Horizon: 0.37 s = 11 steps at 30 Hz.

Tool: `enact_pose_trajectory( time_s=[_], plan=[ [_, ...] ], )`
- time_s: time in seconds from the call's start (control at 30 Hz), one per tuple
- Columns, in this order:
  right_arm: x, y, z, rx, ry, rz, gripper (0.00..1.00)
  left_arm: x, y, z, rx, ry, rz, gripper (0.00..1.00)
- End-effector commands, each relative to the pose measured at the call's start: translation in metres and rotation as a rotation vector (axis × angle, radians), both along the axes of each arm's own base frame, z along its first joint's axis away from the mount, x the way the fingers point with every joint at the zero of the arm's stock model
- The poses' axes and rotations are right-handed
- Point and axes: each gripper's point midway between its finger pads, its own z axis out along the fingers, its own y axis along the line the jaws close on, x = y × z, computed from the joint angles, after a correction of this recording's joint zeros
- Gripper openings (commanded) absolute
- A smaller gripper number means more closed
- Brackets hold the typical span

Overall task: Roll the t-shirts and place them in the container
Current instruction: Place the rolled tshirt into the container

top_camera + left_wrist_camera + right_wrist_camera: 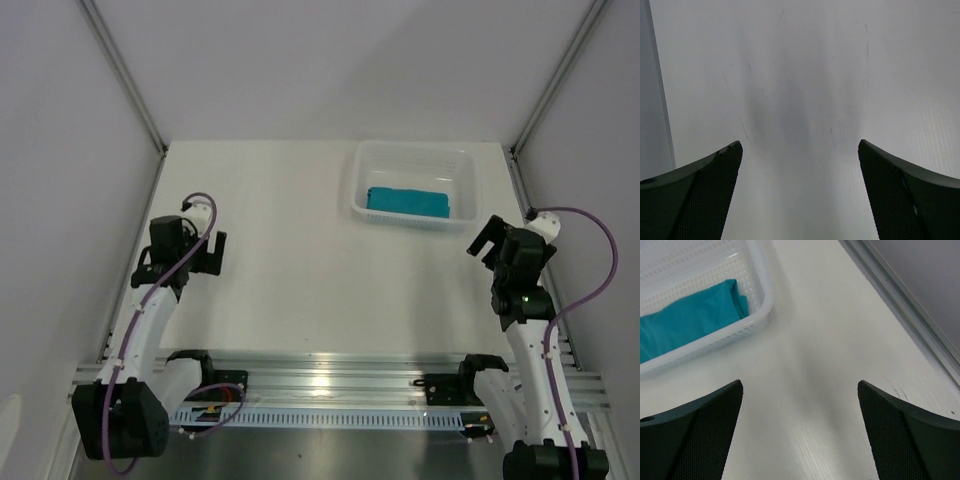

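Observation:
A teal t-shirt (407, 202) lies folded into a compact bundle inside the white plastic basket (412, 154) at the back right of the table. The right wrist view shows the t-shirt (685, 320) in the basket (758, 286) at upper left. My right gripper (488, 238) hovers just right of the basket's near corner, open, nothing between its fingers; in its own view the gripper (800, 385) spans bare table. My left gripper (200, 248) is over the table's left side, far from the shirt, open and empty; the gripper (800, 145) sees only white surface.
Metal frame posts (125, 75) rise at the back corners, and the table's right edge rail (900, 300) runs close to my right gripper. A ribbed metal rail (330, 385) crosses the near edge between the arm bases.

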Motion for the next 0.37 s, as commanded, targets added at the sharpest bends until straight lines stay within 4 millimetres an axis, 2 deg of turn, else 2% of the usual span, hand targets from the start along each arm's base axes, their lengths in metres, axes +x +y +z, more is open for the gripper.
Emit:
enact_pose_trajectory(
  time_s=[0.0, 0.07, 0.17, 0.33],
  plan=[
    [-0.0057, 0.0080, 0.0132, 0.089, -0.112, -0.022, 0.99, -0.0038, 0.0139, 0.0002, 0.020, -0.062, 0.008, 0.99],
    [-0.0088, 0.0104, 0.0089, 0.105, -0.112, -0.020, 0.99, -0.0097, 0.0125, -0.0063, 0.008, -0.052, -0.009, 0.99],
    [-0.0097, 0.0158, 0.0097, 0.134, -0.122, -0.007, 0.99, -0.0096, 0.0159, -0.0034, 0.002, -0.058, 0.004, 0.99],
    [-0.0118, 0.0165, 0.0052, 0.143, -0.109, -0.014, 1.00, -0.0112, 0.0083, -0.0031, -0.037, -0.031, -0.017, 1.00]
  ],
)
